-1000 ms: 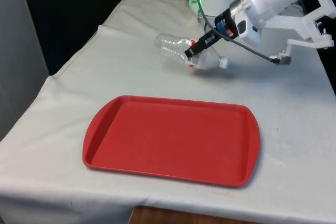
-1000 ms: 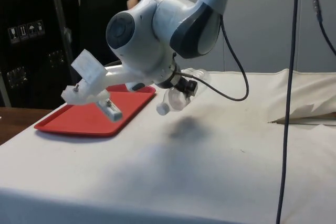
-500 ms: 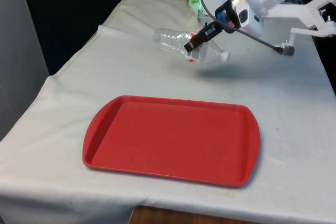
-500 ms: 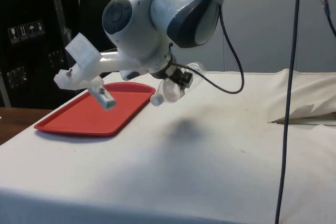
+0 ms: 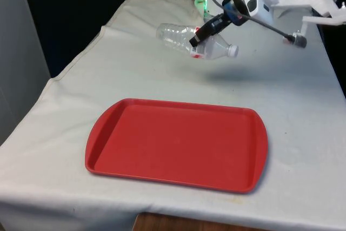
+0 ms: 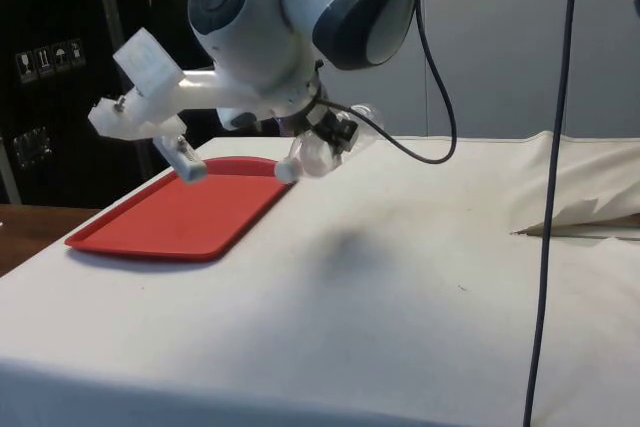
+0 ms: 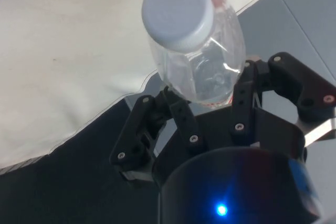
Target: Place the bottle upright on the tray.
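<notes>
White-clothed table point(image 5: 303, 133), dark curtains behind; red tray point(image 5: 177, 144) nearest, lying flat at near end, nothing on it; farther back, clear plastic bottle point(image 5: 195, 42) held in air above cloth, well apart from tray; long axis near horizontal, white cap point(image 5: 232, 50) toward front view's right, base toward left; black gripper point(image 5: 201, 37) clamped shut across bottle's middle, fingers point(image 7: 242, 94) pressing either side; likely next: carry toward tray, rotate cap upward.
</notes>
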### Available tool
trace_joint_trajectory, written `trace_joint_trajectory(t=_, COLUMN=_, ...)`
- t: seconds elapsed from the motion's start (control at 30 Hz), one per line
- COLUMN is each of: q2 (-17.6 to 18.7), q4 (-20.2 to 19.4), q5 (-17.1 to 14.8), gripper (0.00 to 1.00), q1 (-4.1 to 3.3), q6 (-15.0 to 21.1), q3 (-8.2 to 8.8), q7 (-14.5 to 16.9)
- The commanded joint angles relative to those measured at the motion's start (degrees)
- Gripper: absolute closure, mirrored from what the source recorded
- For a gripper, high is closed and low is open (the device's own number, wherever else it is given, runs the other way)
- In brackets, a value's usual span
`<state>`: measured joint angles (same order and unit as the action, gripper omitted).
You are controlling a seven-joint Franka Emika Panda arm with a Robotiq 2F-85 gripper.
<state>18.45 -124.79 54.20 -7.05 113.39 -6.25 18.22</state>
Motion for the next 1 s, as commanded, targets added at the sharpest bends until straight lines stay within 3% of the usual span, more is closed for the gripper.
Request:
trace_joint_trajectory(t=0.0, q2=-0.57, q4=-0.17, q5=-0.34, gripper=0.83, q1=0.17, q6=0.17, q3=-0.06, q7=0.29)
trace_joint_trajectory(t=0.47, q2=-2.81, q4=0.17, q5=0.00, gripper=0.83, q1=0.06, q6=0.11, q3=0.00, q7=-0.06)
trace_joint_trajectory(t=0.97, q2=-4.53, q4=1.38, q5=-0.23, gripper=0.83, q1=0.40, q6=1.15, q3=0.00, q7=-0.74)
